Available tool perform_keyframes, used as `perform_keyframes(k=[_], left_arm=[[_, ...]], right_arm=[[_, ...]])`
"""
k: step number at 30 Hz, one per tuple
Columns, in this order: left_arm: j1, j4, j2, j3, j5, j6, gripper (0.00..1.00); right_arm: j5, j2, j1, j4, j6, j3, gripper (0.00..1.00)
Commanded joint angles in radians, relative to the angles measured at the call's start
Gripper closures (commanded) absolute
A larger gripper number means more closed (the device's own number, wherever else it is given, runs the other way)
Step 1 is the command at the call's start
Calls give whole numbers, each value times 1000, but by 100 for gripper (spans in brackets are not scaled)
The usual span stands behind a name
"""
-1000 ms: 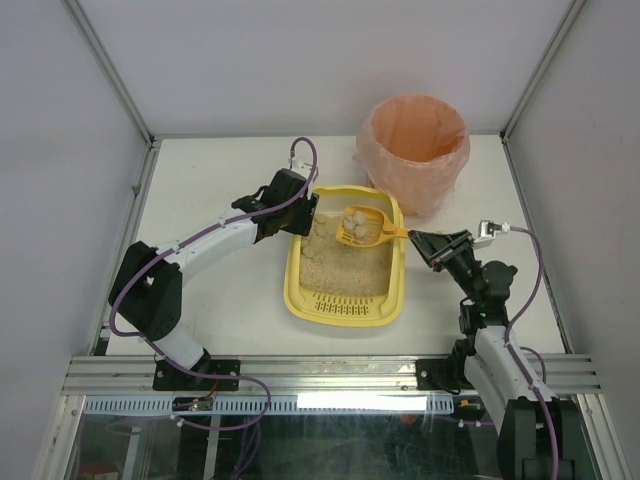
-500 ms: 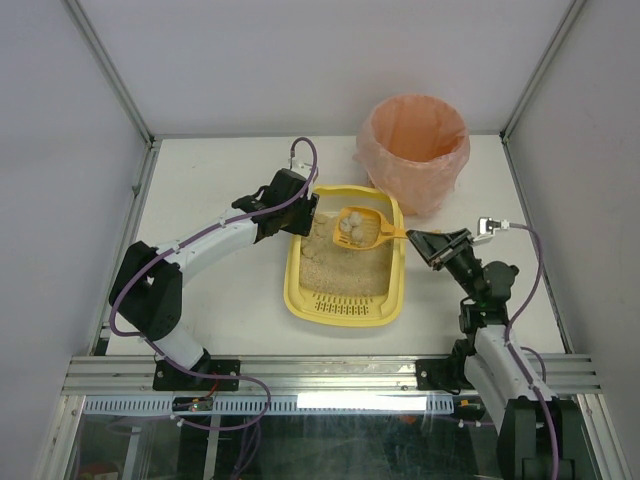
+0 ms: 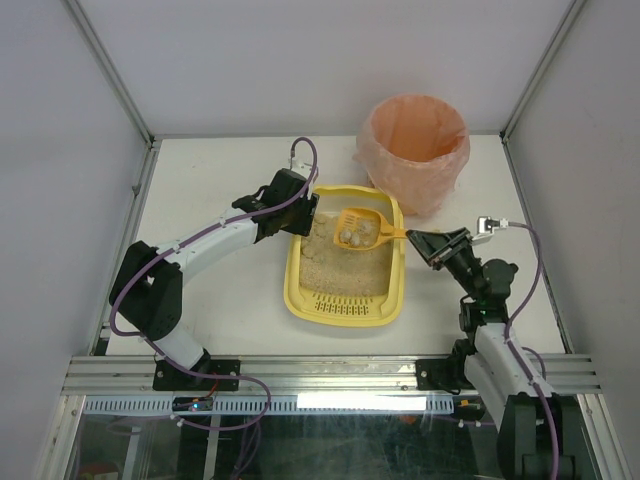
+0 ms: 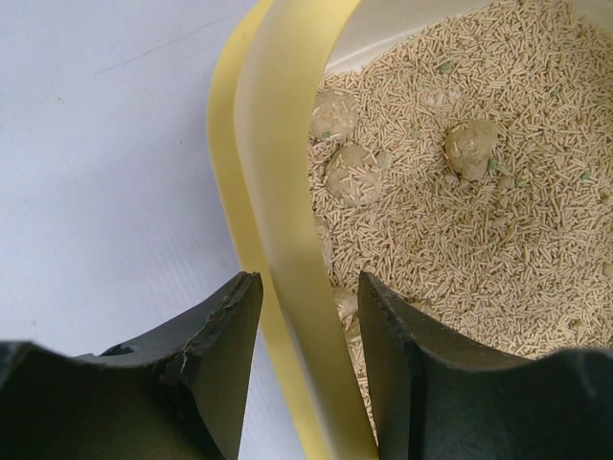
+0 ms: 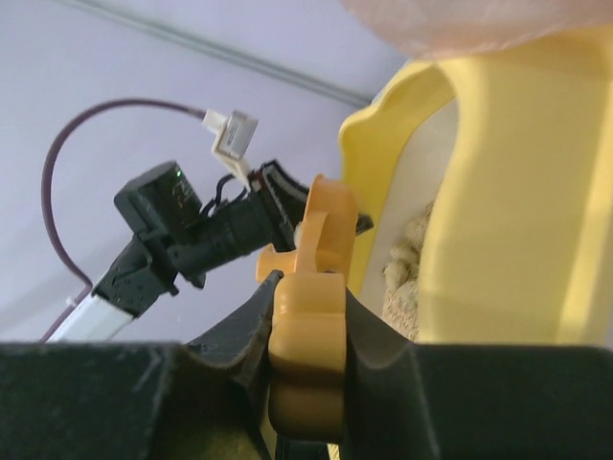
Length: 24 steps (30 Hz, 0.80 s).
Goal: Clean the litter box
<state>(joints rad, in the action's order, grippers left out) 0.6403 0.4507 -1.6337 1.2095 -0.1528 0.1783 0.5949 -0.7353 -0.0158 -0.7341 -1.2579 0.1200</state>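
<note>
Within the left hand (image 4: 308,299) stands the litter box (image 4: 280,182) wall.

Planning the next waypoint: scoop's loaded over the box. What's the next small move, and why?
Probably lift the scoop clear of the litter box rim and swing it toward the bin. It carries clumps, the right gripper is shut on its handle, and the left gripper straddles the rim.

A robotics lab: plain white walls (image 3: 300,60), left arm (image 3: 215,240) and right arm (image 3: 500,355) bolted onto an aluminium rail (image 3: 330,375).
</note>
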Motion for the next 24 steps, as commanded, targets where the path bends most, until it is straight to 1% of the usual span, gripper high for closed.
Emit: perform_keyframes(k=[1, 2, 3, 4, 5, 6, 7, 8, 10, 11, 13, 14, 16, 18, 22, 24], left_arm=[[-14, 38, -13, 28, -38, -28, 54], [-15, 37, -14, 31, -34, -28, 54], [-15, 37, -15, 30, -35, -27, 54], [-14, 37, -15, 25, -41, -27, 54], [-14, 36, -13, 20, -48, -27, 54], [-14, 37, -11, 18, -51, -28, 54], [-14, 37, -11, 21, -47, -27, 54], [-14, 37, -12, 27, -42, -27, 54], [-15, 39, -16, 33, -35, -27, 54], [-15, 40, -15, 30, -38, -28, 54], [-16, 39, -13, 20, -50, -27, 54], [-15, 39, -13, 21, -48, -27, 54], [-14, 39, -16, 30, -38, -26, 54], [-14, 40, -17, 29, -43, -28, 54], [-15, 39, -14, 23, -47, -27, 54], [-15, 40, -20, 30, -43, -27, 54]], right_arm=[[43, -39, 20, -119, -16, 29, 100], [4, -6, -33, -78, -58, -6, 100], [-39, 24, -58, -48, -79, -27, 100], [-35, 35, -56, -34, -58, -14, 100], [2, 18, -23, -35, -17, 24, 100], [48, -15, 17, -58, 9, 52, 100], [68, -39, 20, -87, 5, 56, 100], [54, -35, -3, -100, -23, 35, 100], [-6, 14, -61, -52, -71, -13, 100], [-5, 20, -56, -38, -61, -5, 100], [62, -23, 10, -55, 3, 53, 100], [76, -37, 18, -71, -5, 65, 100], [39, -24, -8, -79, -43, 39, 100], [16, 3, -27, -23, -37, 46, 100], [16, 1, -27, -29, -79, 109, 100], [7, 0, -27, 3, -90, 165, 100]])
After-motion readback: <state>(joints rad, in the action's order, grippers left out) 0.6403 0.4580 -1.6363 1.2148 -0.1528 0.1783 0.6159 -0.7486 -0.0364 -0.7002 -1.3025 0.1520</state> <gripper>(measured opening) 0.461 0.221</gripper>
